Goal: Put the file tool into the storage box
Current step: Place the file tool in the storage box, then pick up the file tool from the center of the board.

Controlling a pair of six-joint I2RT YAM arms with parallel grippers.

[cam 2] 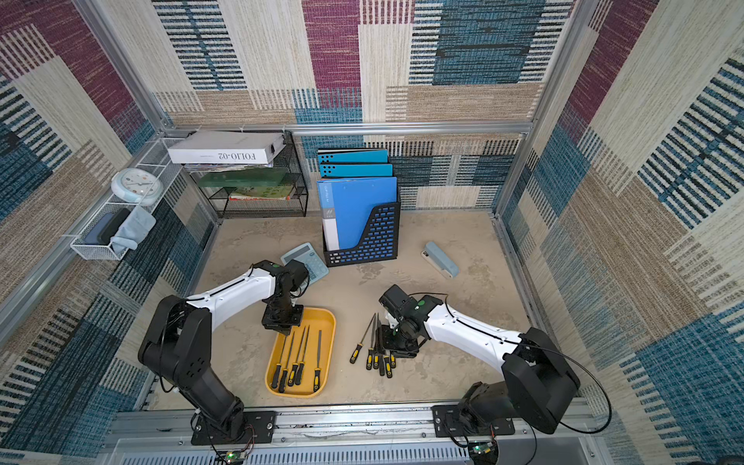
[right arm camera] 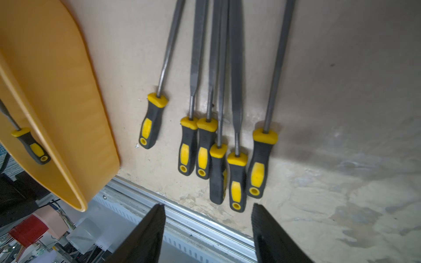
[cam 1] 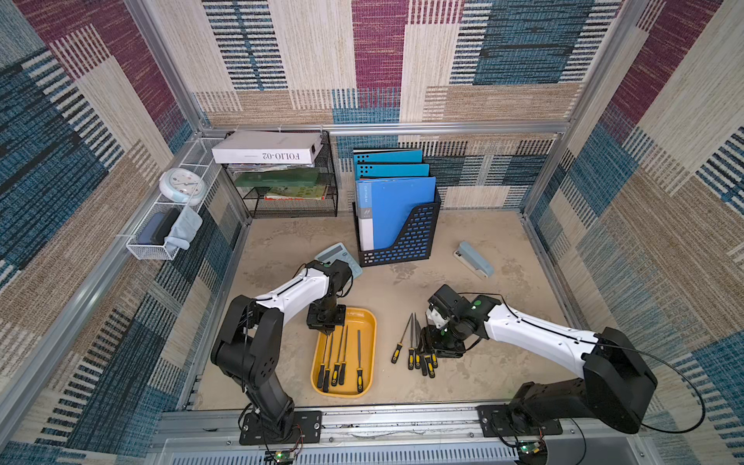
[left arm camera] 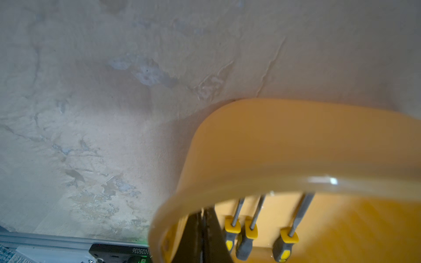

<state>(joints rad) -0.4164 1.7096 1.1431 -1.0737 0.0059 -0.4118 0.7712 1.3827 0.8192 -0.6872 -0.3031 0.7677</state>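
The storage box (cam 1: 369, 322) (cam 2: 329, 322) is a shallow orange-yellow tray near the table's front, with several black-and-yellow file tools (cam 1: 359, 364) (cam 2: 317, 364) lying in it. My left gripper (cam 1: 327, 331) (cam 2: 285, 331) hangs over the tray's far end. In the left wrist view it (left arm camera: 205, 230) is shut just inside the tray wall (left arm camera: 296, 141), nothing visible between its fingers, beside file handles (left arm camera: 245, 241). Several more files (cam 1: 402, 338) (cam 2: 364, 334) (right arm camera: 155, 123) lie side by side on the table right of the tray (right arm camera: 57, 91). My right gripper (cam 1: 427, 351) (cam 2: 391, 347) (right arm camera: 207, 206) is open over their handles, holding nothing.
A calculator (cam 1: 336, 253) lies behind the left arm. A black perforated folder holder (cam 1: 402, 241) with blue folders stands mid-table, a grey stapler (cam 1: 475, 259) to its right. A black mesh rack (cam 1: 290, 193) and white wire basket (cam 1: 157, 241) sit at back left. An aluminium rail (cam 1: 402, 414) edges the front.
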